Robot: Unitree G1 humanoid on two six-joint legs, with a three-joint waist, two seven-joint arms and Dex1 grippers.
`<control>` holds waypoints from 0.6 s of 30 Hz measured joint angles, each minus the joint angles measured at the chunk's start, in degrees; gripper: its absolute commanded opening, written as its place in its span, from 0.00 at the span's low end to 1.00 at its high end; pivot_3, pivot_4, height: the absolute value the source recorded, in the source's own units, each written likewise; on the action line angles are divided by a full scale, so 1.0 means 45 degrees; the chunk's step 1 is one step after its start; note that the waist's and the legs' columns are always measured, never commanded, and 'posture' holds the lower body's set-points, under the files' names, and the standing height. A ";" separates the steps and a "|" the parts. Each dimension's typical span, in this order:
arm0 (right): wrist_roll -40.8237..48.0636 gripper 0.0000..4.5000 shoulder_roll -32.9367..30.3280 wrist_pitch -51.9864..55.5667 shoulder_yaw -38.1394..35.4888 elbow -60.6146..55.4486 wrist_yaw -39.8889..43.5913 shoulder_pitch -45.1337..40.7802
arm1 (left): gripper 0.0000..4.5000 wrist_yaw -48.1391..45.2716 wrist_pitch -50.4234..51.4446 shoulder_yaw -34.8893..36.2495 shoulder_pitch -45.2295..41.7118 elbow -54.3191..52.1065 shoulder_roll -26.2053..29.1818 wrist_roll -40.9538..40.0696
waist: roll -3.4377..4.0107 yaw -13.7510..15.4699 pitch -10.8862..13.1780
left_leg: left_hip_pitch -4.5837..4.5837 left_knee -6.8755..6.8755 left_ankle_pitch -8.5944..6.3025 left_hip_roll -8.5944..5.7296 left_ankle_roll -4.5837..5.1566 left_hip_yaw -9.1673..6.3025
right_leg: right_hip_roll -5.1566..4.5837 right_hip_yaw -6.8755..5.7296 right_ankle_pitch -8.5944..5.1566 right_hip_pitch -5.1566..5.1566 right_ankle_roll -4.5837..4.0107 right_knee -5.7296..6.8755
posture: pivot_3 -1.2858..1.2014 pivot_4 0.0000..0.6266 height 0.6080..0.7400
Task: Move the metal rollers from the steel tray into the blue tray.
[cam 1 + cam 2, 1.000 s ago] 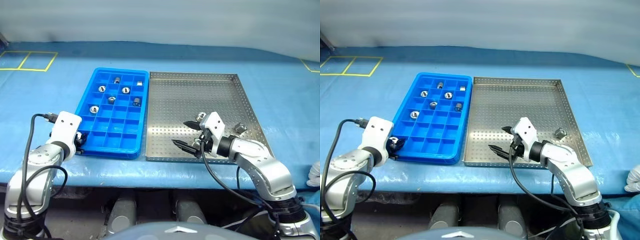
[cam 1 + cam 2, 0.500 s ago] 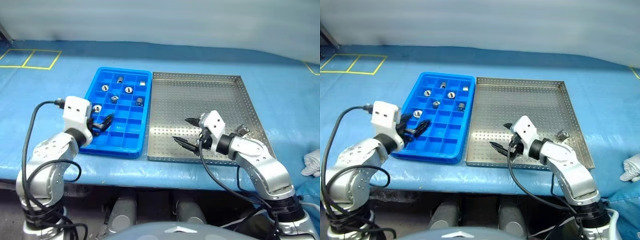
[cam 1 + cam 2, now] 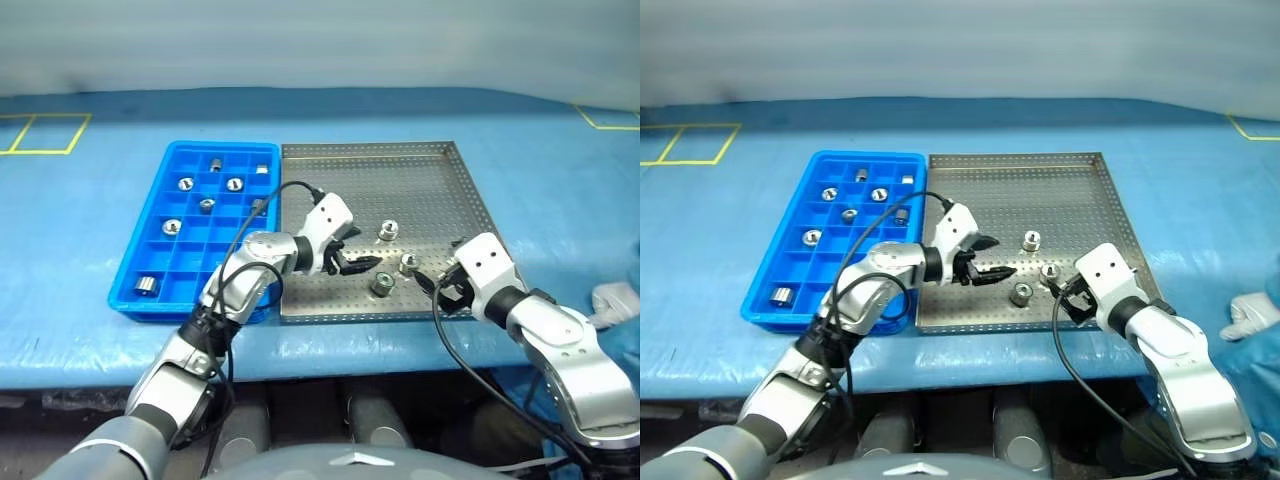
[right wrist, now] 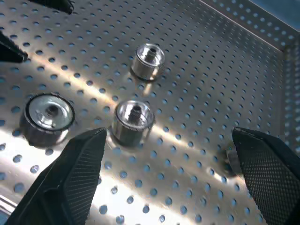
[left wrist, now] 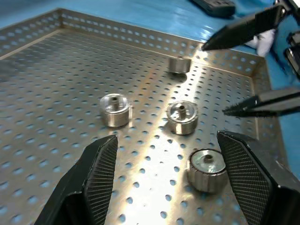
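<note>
blue-covered table [image 3: 560, 170] with yellow tape marks at far corners, pale wall behind. steel tray [image 3: 440, 190] just right of blue tray [image 3: 150, 215]. three metal rollers [image 3: 381, 284] near steel tray's front rim, more in blue tray. left gripper [image 3: 352, 252] and right gripper [image 3: 432, 283] over steel tray, fingers spread, empty.

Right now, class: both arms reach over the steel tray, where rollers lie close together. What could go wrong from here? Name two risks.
1. The left gripper and right gripper, both open, point toward each other over the steel tray; their fingers might collide.
2. Three metal rollers lie close together; closing on one could nudge a neighbour and send it rolling across the tray, away from the blue tray.
</note>
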 measured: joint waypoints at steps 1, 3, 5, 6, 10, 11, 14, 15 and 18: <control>-0.0004 1.00 0.0080 0.0072 -0.0062 -0.0210 -0.0070 0.0157 | 0.81 -0.0190 -0.0128 -0.0151 -0.0074 0.0418 -0.0145 0.0082 | 0.0002 -0.0188 -0.0001 | 0.0004 0.0001 0.0000 0.0001 0.0000 0.0000 | 0.0001 0.0003 0.0000 0.0000 0.0001 0.0005 | 0.40 0.24 1.00; -0.0050 1.00 0.0289 0.0139 -0.0158 -0.0404 -0.0318 0.0279 | 0.81 -0.0466 -0.0392 -0.0358 -0.0213 0.1107 -0.0385 0.0212 | 0.0002 -0.0518 -0.0001 | 0.0010 0.0011 0.0000 0.0001 0.0000 0.0005 | 0.0000 0.0010 0.0001 0.0004 0.0003 0.0011 | 0.40 0.24 1.00; -0.0132 1.00 0.0494 0.0244 -0.0214 -0.0577 -0.0546 0.0273 | 0.81 -0.0542 -0.0600 -0.0574 -0.0372 0.1773 -0.0535 0.0517 | 0.0003 -0.0829 -0.0002 | 0.0012 0.0020 0.0001 -0.0003 0.0000 0.0009 | -0.0003 0.0018 0.0002 0.0009 0.0005 0.0012 | 0.40 0.24 1.00; -0.0172 1.00 0.0553 0.0281 -0.0218 -0.0662 -0.0614 0.0270 | 0.81 -0.0509 -0.0657 -0.0652 -0.0440 0.2122 -0.0615 0.0706 | 0.0002 -0.0993 -0.0001 | 0.0011 0.0024 0.0001 -0.0003 0.0000 0.0008 | -0.0004 0.0019 0.0002 0.0010 0.0007 0.0010 | 0.40 0.24 1.00; -0.0264 1.00 0.0639 0.0371 -0.0247 -0.0720 -0.0816 0.0314 | 0.81 -0.0217 -0.0770 -0.0730 -0.0526 0.2875 -0.0807 0.1256 | 0.0002 -0.1571 -0.0001 | 0.0007 0.0014 0.0001 -0.0006 0.0000 0.0007 | -0.0006 0.0025 0.0003 0.0008 0.0010 0.0010 | 0.40 0.24 1.00; -0.0272 1.00 0.0648 0.0373 -0.0280 -0.0736 -0.0847 0.0322 | 0.81 -0.0172 -0.0768 -0.0724 -0.0588 0.2875 -0.0793 0.1431 | 0.0003 -0.1674 -0.0001 | 0.0010 0.0007 0.0000 -0.0006 0.0000 0.0006 | -0.0006 0.0027 0.0003 0.0008 0.0009 0.0010 | 0.40 0.24 1.00; -0.0329 1.00 0.0654 0.0372 -0.0408 -0.0739 -0.0867 0.0320 | 0.81 -0.0198 -0.0789 -0.0655 -0.0597 0.2840 -0.0539 0.1589 | 0.0004 -0.1914 -0.0002 | 0.0020 -0.0013 0.0001 -0.0006 0.0000 0.0002 | -0.0004 0.0027 0.0002 0.0008 0.0009 0.0010 | 0.40 0.24 1.00; -0.0379 1.00 0.0654 0.0372 -0.0417 -0.0734 -0.0871 0.0303 | 0.81 -0.0195 -0.0790 -0.0647 -0.0583 0.2820 -0.0445 0.1637 | 0.0005 -0.1950 -0.0003 | 0.0022 -0.0012 0.0001 -0.0006 0.0001 0.0003 | -0.0005 0.0028 0.0002 0.0010 0.0010 0.0011 | 0.41 0.24 1.00; -0.0464 1.00 0.0655 0.0369 -0.0358 -0.0671 -0.0866 0.0060 | 0.81 -0.0186 -0.0785 -0.0603 -0.0501 0.2653 -0.0250 0.1686 | 0.0002 -0.2091 -0.0001 | 0.0026 -0.0007 0.0002 -0.0006 0.0002 0.0006 | -0.0005 0.0034 0.0003 0.0012 0.0010 0.0010 | 0.42 0.24 1.00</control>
